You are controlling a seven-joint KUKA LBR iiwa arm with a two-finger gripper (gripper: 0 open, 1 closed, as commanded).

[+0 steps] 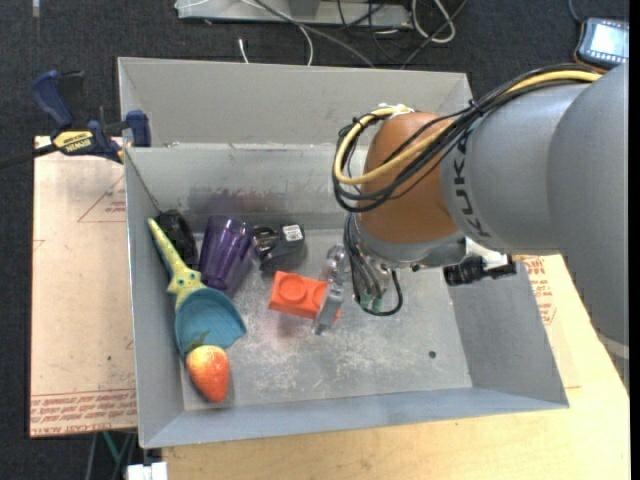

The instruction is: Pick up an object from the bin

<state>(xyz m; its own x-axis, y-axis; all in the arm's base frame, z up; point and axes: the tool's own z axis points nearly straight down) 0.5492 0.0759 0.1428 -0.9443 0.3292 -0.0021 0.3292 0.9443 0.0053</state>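
Overhead view into a grey metal bin (400, 368) holding 6 loose things, most of them in the view's left half.

The thing nearest the gripper is 1 orange toy brick (296, 295). It sits studs up on the bin floor, approx. mid-bin and a little left of centre. The gripper (326, 318) is down at floor level, right against the brick's right-hand edge. The brick lies beside it on the floor. Whether the gripper is spread wide or closed narrow can't be told from this angle, since the wrist covers most of it.

Just behind the brick, toward the back wall, is 1 small black item w/ a white label (275, 246); its kind is unclear. Left of that is 1 purple ribbed plastic cup (225, 251), tipped over w/ its wider end toward the back wall.

Further left is 1 toy scoop w/ a blue bowl (208, 320). Its yellow-green handle (170, 258) runs up toward the back-left corner. Between the handle and the cup is 1 more black item (180, 236), partly hidden, kind unclear.

At front left is 1 red-orange toy fruit (208, 371), just beside the scoop's bowl and possibly touching it.

The grey arm (560, 148) enters from the view's right. It has an orange wrist cover (405, 183) above mid-bin, w/ yellow and black cables (350, 158) looped over the cover.
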